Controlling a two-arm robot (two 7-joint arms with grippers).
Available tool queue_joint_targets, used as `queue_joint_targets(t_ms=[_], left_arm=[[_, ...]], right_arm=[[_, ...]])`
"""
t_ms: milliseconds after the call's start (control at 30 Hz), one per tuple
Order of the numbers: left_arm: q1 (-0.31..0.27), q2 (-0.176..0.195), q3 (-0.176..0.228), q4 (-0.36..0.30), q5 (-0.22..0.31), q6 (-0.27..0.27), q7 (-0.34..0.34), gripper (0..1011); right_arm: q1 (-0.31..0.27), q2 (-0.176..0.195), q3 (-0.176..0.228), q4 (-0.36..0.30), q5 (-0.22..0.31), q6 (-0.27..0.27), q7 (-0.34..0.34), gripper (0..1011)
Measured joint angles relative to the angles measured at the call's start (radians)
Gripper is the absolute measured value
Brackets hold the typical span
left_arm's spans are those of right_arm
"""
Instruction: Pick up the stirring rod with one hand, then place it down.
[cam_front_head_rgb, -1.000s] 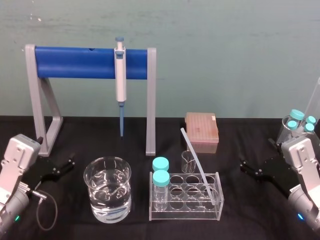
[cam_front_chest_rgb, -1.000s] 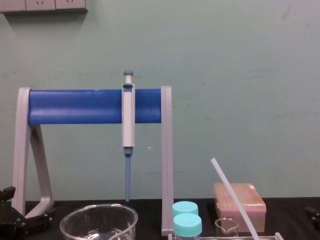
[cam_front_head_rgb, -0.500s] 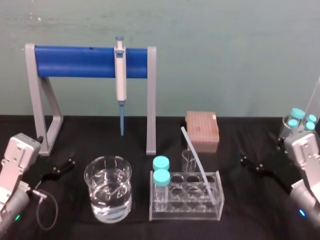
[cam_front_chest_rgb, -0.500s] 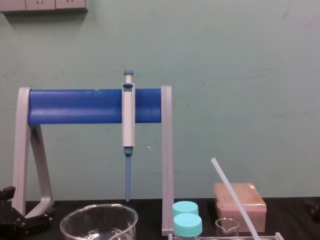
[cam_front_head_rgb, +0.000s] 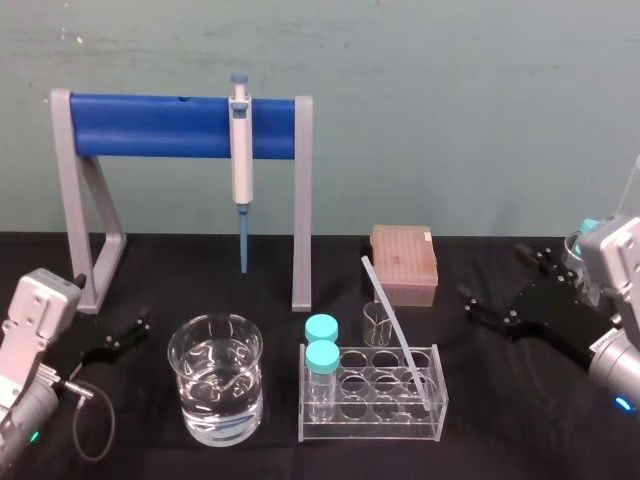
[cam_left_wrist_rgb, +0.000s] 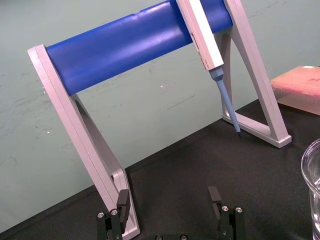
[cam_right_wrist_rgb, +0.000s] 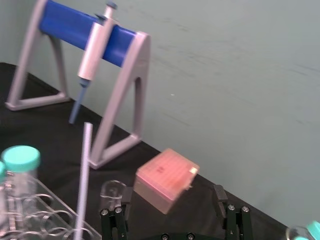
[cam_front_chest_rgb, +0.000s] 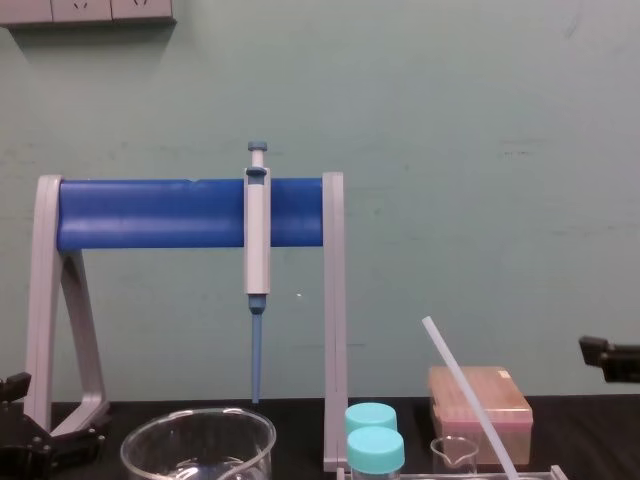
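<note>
Lifting toward unmoved stirring rod (cam_front_head_rgb: 395, 322), right gripper (cam_front_head_rgb: 493, 273) spread wide, empty; left gripper (cam_front_head_rgb: 120, 338) parked, spread

The head camera looked down from the near side; the chest camera sat lower, facing level; both shared the pipette stand (cam_front_head_rgb: 160, 125).

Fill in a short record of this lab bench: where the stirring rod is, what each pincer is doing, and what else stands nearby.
Stirring rod: leaning tilted in the clear rack, lower end in a right-hand well, not held
Right pincer: open, right of the rack, apart from the rod
Left pincer: open, parked at the table's left, near the stand's foot
Pipette: hanging on the blue stand
Also there: beaker of water, two teal-capped vials in the rack, pink tip box
</note>
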Motion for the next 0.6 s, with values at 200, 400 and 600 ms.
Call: queue_joint_targets(t_ms=[200,400,600], left_arm=[[0.000,0.000,0.000,0.000,0.000,0.000,0.000,1005],[0.000,0.000,0.000,0.000,0.000,0.000,0.000,1005],[0.000,0.000,0.000,0.000,0.000,0.000,0.000,1005]], right_arm=[[0.017,0.024,0.025,-0.049,0.071,0.080,0.098,1003],[0.072,0.024,0.040,-0.039,0.183,0.180,0.259,1003],[0.125,0.013,0.034,0.003,0.268,0.251,0.358,1003]])
